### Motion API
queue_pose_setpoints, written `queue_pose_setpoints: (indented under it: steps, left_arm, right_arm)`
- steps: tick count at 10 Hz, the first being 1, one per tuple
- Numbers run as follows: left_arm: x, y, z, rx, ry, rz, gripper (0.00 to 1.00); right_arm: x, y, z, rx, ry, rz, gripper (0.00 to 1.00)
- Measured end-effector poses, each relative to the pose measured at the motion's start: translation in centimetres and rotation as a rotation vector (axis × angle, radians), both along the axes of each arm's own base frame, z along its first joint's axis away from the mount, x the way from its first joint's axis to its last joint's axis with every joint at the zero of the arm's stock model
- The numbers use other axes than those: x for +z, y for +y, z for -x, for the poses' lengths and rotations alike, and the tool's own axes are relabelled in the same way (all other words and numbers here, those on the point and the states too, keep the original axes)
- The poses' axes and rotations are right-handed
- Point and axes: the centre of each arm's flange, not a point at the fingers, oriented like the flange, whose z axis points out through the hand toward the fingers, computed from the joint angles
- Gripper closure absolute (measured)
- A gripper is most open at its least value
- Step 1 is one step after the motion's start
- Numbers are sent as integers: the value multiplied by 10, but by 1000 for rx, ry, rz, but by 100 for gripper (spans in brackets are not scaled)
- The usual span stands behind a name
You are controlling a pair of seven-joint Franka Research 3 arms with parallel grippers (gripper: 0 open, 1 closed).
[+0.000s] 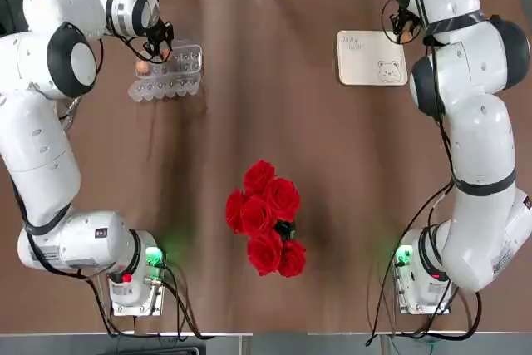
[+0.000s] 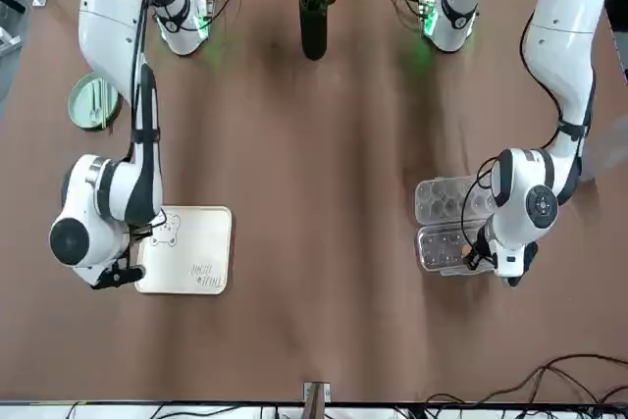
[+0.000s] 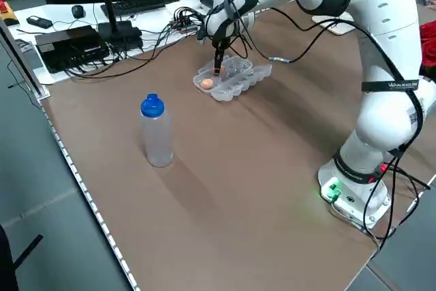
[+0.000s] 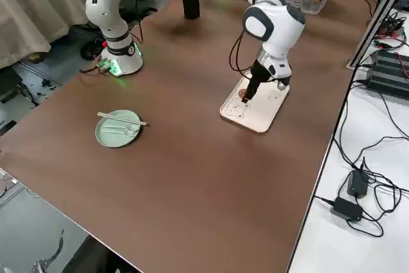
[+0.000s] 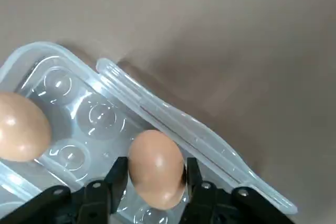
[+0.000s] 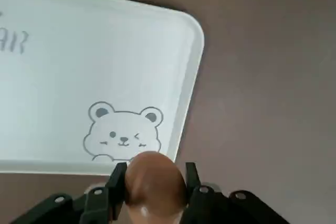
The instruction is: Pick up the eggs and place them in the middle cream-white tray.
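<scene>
A clear plastic egg carton (image 1: pixel 166 72) lies open on the brown surface (image 1: pixel 332 164). A vase of red roses (image 1: pixel 266 218) stands mid-surface. A blue-capped bottle (image 3: pixel 156 131) stands upright. A pale green plate (image 4: pixel 117 128) carries utensils.

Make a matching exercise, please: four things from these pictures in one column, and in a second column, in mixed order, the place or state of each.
Things:
1. left gripper
2. right gripper
3. green plate
4. water bottle

Places or states:
a. stands upright on the bare table, blue cap on
b. holds an egg over the bear corner of the cream tray
c. closed on an egg at the clear egg carton
d. lies flat with chopsticks across it

Right pairs: 1-c, 2-b, 3-d, 4-a
</scene>
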Motion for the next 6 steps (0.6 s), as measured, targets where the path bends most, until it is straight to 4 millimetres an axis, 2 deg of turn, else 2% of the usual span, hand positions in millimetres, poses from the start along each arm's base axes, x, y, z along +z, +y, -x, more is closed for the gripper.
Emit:
queue_pose_setpoints:
  steps: [2, 3, 4, 5, 6]
  left_arm:
    - [2, 2, 0, 3, 15, -3, 52]
    - [11, 3, 0, 4, 36, -7, 52]
    - [32, 2, -2, 4, 47, -12, 52]
    - [63, -4, -3, 1, 37, -4, 52]
    - [96, -25, -3, -7, 11, 20, 52]
  right_arm:
    - [-19, -7, 1, -10, -60, -13, 51]
    - [-34, -5, 2, -1, -90, -16, 51]
    - [-48, -4, 4, 4, -98, -20, 51]
    - [-59, -4, 5, 4, -101, -29, 51]
    - [-63, -6, 3, 5, -118, -36, 51]
